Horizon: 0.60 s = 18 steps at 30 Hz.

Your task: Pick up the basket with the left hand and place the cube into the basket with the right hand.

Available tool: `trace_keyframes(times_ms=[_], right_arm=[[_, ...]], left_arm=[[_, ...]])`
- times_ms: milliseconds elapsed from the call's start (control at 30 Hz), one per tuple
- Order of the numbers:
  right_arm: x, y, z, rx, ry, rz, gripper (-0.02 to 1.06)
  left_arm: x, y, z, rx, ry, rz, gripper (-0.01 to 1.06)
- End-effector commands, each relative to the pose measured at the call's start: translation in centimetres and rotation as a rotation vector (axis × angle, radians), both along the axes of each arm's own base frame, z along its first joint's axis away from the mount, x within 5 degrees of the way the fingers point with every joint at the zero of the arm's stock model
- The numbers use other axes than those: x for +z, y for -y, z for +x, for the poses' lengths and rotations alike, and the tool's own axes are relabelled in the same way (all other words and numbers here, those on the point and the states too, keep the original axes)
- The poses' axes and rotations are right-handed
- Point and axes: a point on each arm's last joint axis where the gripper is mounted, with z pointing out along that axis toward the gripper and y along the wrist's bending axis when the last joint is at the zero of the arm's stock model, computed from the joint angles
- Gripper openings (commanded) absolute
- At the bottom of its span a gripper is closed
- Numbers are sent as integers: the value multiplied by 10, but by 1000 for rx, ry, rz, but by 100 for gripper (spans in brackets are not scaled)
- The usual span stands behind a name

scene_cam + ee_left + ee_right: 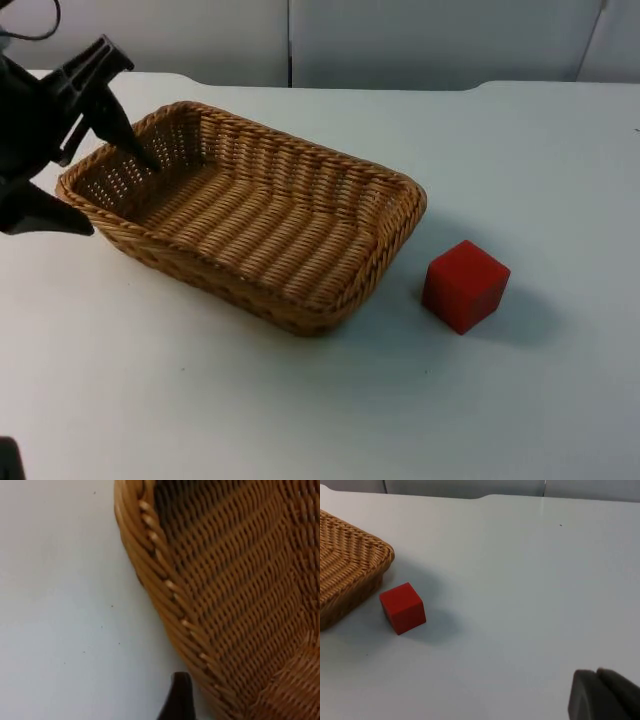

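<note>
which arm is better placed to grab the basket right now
Left. The left gripper is open astride the basket rim at its left end, one finger inside, one outside. The right arm waits well away from the red cube.

The setting is a laboratory test station: a plain white table top (pixel 300 420) ends at a grey panelled partition wall (pixel 420 40).

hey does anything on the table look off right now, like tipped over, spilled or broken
Nothing stands out. The wicker basket sits flat and whole, the red cube rests on the table beside it, apart. The left gripper straddles the basket's rim, jaws open.
</note>
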Motion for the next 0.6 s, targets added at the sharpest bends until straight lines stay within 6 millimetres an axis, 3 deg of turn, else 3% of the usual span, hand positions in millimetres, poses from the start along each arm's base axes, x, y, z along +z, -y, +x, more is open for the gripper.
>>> trace_keyframes(times_ms=[0, 367, 567], right_arm=[[-1, 0, 0, -6, 5, -7, 3], [-1, 0, 0, -6, 5, -7, 3], [-1, 0, 0, -6, 5, -7, 3]], left_arm=[[-2, 3, 3, 22, 3, -18, 69], [-32, 3, 6, 26, -81, -5, 69], [-43, 4, 21, 2, -76, 6, 69]])
